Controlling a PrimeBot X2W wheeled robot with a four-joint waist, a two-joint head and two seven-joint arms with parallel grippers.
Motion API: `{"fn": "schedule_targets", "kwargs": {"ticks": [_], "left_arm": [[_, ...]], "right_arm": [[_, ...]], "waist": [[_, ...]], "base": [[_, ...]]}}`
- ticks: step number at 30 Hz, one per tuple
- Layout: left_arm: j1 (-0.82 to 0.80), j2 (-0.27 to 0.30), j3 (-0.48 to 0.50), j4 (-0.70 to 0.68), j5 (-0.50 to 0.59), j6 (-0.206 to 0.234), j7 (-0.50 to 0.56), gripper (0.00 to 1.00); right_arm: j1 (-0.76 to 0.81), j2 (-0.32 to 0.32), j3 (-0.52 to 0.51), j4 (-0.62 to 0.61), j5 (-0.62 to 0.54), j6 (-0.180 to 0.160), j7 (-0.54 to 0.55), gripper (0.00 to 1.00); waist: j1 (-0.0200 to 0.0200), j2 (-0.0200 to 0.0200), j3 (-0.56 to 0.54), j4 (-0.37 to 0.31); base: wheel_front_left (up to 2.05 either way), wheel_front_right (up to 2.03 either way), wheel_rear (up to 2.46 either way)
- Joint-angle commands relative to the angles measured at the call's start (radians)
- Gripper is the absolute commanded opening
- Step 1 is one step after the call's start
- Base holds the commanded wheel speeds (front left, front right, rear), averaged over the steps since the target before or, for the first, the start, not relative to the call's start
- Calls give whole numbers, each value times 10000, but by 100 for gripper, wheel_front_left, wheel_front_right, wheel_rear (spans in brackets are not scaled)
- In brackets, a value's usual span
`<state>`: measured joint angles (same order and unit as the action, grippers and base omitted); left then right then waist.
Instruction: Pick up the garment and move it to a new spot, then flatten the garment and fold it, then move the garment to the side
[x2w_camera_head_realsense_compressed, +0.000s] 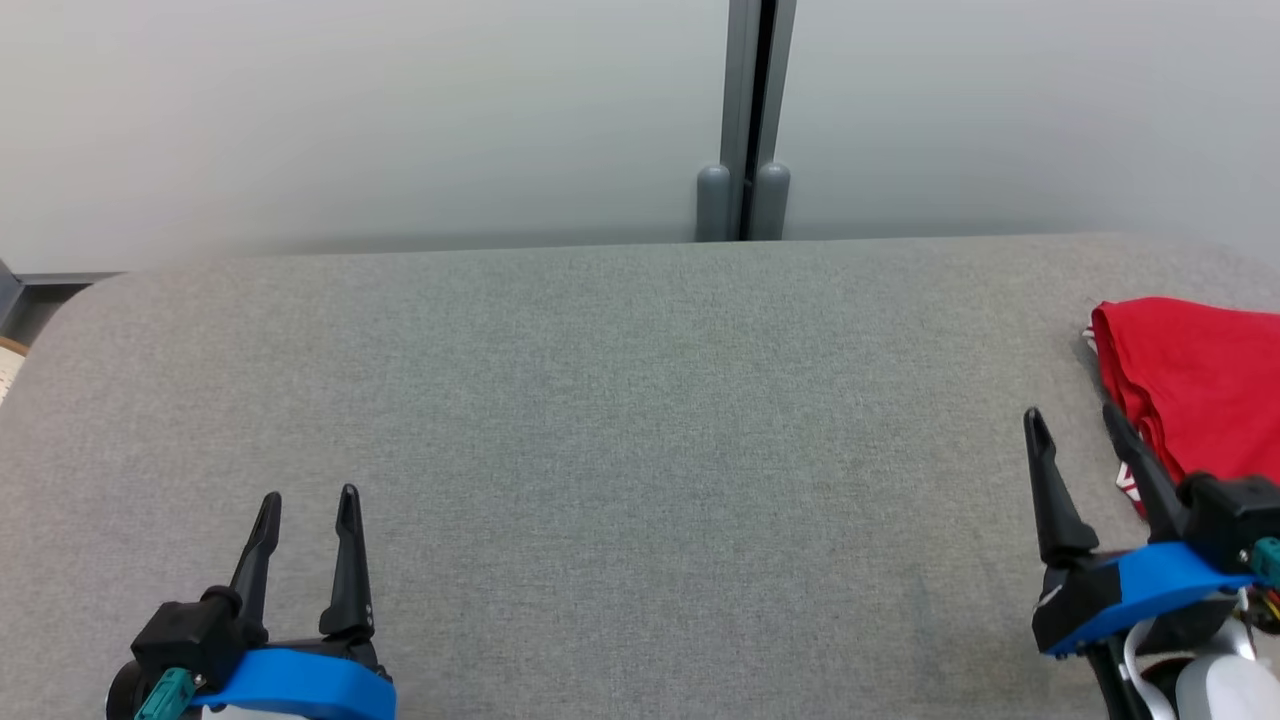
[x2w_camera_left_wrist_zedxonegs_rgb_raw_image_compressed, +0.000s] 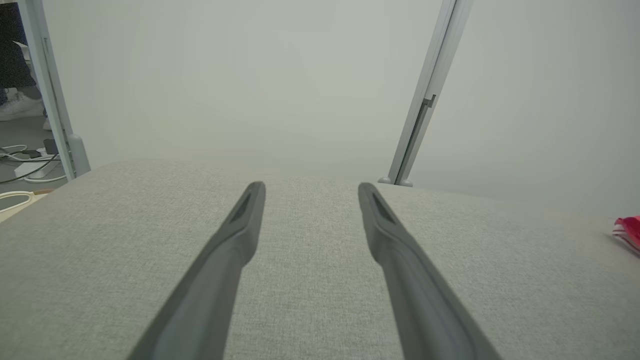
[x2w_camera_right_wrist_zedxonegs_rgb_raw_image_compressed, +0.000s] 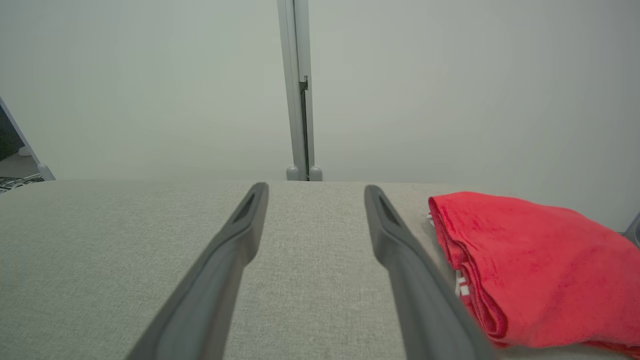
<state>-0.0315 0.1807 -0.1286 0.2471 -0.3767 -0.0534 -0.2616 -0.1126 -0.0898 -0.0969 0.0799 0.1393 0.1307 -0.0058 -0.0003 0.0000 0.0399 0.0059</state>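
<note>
The red garment (x2w_camera_head_realsense_compressed: 1200, 385) lies folded in a compact bundle at the far right of the grey cloth-covered surface (x2w_camera_head_realsense_compressed: 640, 400), cut off by the right edge of the head view. Its stacked layers face left, and a bit of white marking shows along that side. In the right wrist view the garment (x2w_camera_right_wrist_zedxonegs_rgb_raw_image_compressed: 530, 265) sits just right of the fingers, its folded edge close against the right-hand finger; whether they touch cannot be told. The right gripper (x2w_camera_head_realsense_compressed: 1075, 420) stands beside the bundle's near left corner with its two dark fingers spread wide and nothing between them, and the same wide gap with only bare grey cloth in it shows in its own view (x2w_camera_right_wrist_zedxonegs_rgb_raw_image_compressed: 316, 189). The left gripper (x2w_camera_head_realsense_compressed: 309, 497) is well apart from the garment, at the lower left over the surface, its fingers likewise parted and empty (x2w_camera_left_wrist_zedxonegs_rgb_raw_image_compressed: 311, 189). From there only a red sliver of the garment (x2w_camera_left_wrist_zedxonegs_rgb_raw_image_compressed: 629, 231) shows at the far right edge. Behind the surface stand pale wall panels joined by a grey post (x2w_camera_head_realsense_compressed: 745, 120), and cables (x2w_camera_left_wrist_zedxonegs_rgb_raw_image_compressed: 25, 167) lie on the floor off the left end.
</note>
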Motion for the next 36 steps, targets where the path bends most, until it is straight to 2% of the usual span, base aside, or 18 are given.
{"fn": "schedule_targets", "kwargs": {"ticks": [1,11,36], "left_arm": [[107,47,73,0,41,-51,-36,100],[422,-14,222,120,171,-170,-39,100],[373,-113,452,468,205,-426,-41,100]], "right_arm": [[263,89,-63,-64,-69,2,44,100],[1127,380,-212,108,-92,2,-51,100],[779,402,179,793,160,2,-335,100]], "waist": [[3,0,-143,75],[3,0,-518,16],[3,0,-549,-423]], "base": [[0,0,0],[0,0,0],[0,0,0]]}}
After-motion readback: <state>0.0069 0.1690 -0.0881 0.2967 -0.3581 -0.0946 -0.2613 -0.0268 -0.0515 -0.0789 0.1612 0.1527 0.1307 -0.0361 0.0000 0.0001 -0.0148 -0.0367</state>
